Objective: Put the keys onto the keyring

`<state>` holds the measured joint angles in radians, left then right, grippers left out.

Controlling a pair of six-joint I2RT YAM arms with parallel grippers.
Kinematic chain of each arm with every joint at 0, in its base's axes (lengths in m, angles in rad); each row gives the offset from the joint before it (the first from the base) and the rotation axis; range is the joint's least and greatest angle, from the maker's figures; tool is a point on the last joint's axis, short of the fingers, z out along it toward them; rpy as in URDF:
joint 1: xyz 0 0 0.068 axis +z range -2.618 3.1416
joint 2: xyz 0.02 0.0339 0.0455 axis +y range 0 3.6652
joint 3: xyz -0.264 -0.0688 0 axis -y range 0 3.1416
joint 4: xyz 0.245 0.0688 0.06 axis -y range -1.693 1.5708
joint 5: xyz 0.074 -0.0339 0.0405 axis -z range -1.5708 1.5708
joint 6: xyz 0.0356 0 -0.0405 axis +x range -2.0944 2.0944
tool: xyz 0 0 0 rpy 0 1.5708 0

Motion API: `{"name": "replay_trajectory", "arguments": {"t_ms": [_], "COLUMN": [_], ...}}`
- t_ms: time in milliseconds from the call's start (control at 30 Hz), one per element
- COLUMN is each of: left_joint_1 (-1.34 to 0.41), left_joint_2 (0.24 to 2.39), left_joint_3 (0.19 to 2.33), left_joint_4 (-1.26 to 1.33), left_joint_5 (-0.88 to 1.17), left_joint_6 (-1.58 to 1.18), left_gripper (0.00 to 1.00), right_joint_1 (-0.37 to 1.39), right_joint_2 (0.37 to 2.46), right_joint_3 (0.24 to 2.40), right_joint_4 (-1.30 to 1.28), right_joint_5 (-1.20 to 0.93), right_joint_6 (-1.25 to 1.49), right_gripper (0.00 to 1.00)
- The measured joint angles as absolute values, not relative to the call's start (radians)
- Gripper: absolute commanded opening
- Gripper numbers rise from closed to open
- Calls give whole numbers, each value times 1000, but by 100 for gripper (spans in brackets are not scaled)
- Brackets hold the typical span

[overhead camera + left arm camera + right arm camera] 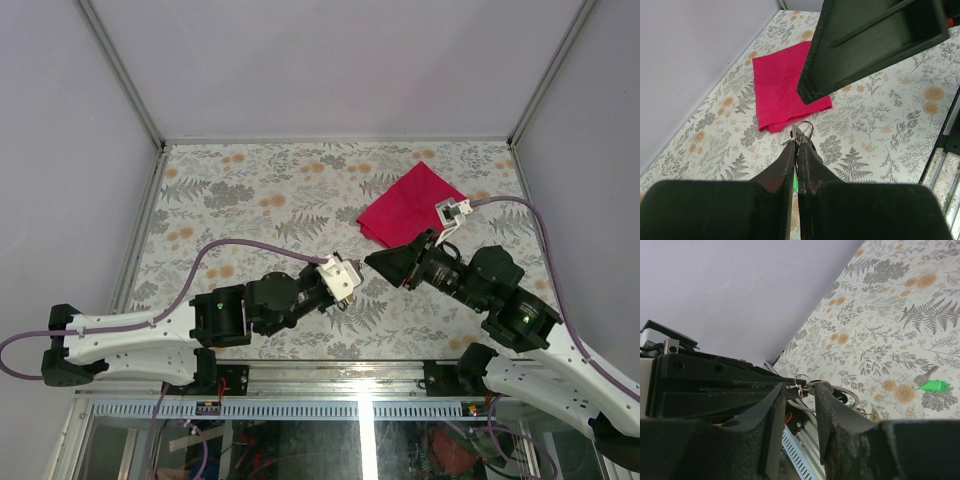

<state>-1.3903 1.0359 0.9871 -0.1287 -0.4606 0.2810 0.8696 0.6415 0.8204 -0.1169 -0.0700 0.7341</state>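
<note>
Pretty plain setup here: the bench [250, 190] has a pale cover printed with grey ferns and little orange flowers, and it's boxed in on three sides by flat lavender-white walls [340, 60]. Thin metal posts [120, 70] run up the back corners. Lighting is soft and even, no harsh shadows.

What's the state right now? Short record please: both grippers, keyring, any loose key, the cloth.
left gripper: shut on the keyring
right gripper: fingers apart, tips flanking the keyring
green-tagged key: loose on the table, off the ring
red cloth: flat on the table beyond the grippers
</note>
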Motion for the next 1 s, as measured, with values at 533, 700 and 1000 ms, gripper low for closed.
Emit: {"name": "replay_trajectory", "arguments": {"t_ms": [533, 700, 1000], "left_joint_1": [-1390, -1390, -1390], "left_joint_2": [1040, 1039, 1039], "left_joint_3": [987, 987, 987], "left_joint_4": [-129, -129, -129], "left_joint_5": [-462, -466, -472], "left_joint_6": [280, 279, 271], "left_gripper": [0, 0, 23], "right_joint_1": [870, 870, 870], "right_joint_2": [721, 730, 728], "right_joint_3": [820, 820, 820], "right_joint_4": [-92, -79, -76], "right_joint_5": [-130, -152, -154], "right_joint_6": [787, 795, 794], "right_gripper": [19, 3, 0]}}
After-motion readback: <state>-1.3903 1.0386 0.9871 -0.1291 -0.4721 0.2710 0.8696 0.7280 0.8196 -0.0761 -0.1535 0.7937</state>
